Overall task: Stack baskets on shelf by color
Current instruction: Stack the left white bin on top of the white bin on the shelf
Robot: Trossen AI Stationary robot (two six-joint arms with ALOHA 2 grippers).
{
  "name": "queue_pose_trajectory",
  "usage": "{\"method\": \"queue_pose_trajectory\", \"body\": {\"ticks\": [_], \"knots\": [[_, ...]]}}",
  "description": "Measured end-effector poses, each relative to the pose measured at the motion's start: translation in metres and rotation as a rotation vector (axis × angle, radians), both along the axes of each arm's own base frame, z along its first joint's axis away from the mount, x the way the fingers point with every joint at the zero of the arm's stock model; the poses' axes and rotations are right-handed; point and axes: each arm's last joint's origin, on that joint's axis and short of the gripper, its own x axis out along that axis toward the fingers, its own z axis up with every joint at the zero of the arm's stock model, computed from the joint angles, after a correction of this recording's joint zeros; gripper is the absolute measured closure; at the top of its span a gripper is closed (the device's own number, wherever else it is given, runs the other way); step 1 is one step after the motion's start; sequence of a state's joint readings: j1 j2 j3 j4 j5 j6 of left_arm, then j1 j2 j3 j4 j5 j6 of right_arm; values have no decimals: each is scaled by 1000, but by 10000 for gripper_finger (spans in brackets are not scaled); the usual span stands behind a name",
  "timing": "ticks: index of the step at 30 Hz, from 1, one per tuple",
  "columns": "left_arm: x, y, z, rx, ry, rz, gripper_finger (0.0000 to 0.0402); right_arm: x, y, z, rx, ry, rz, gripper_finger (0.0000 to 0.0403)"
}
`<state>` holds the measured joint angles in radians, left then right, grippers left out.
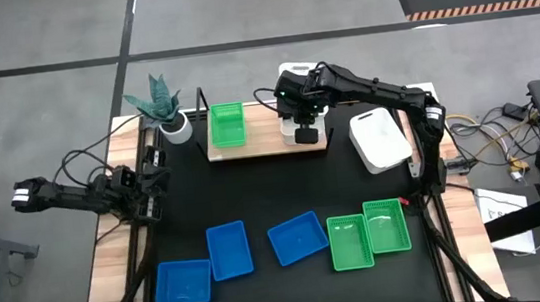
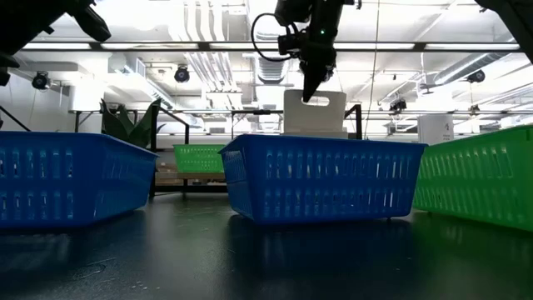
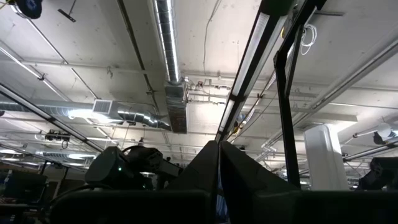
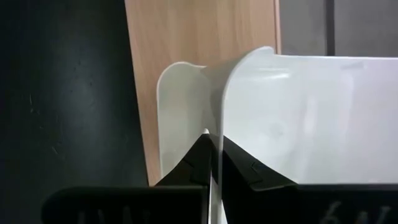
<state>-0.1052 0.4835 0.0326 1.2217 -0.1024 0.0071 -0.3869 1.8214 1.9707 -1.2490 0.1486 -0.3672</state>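
Observation:
My right gripper [image 4: 211,142] is over the right part of the light-wood shelf [image 1: 267,143], shut on a white basket [image 4: 311,118]. In the low view that basket [image 2: 315,112] stands below the gripper [image 2: 310,90], end wall toward the near side. One green basket [image 1: 227,125] lies on the shelf's left part. Near the table's near edge lie three blue baskets [image 1: 228,249] and two green ones [image 1: 367,233]. More white basket [image 1: 381,139] lies at the table's right. My left gripper [image 3: 217,152] waits shut at the left edge, pointing up. My right gripper pinches the white basket's thin side wall [image 4: 219,124] near a rounded corner, one finger on each face of the wall. The fingers [image 2: 312,79] come from above, pointing down. The basket hangs tilted over the shelf; whether its lower edge rests on the wood, I cannot tell.
A potted plant [image 1: 163,107] stands at the far left corner beside the shelf. The shelf's thin black posts [image 1: 201,103] rise at its ends. Cables run beside the table on both sides. Bare black tabletop [image 1: 254,188] lies between the shelf and the near row of baskets.

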Motion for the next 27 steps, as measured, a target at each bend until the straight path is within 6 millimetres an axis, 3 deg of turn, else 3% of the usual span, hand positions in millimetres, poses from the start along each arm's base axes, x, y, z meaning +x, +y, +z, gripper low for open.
{"method": "queue_pose_trajectory", "body": {"ticks": [17,27], "knots": [[0,0,0,0,0,0,402,1,0,-31,15,60,25,394],[0,0,0,1,0,0,402,2,1,-31,41,52,29,394]]}}
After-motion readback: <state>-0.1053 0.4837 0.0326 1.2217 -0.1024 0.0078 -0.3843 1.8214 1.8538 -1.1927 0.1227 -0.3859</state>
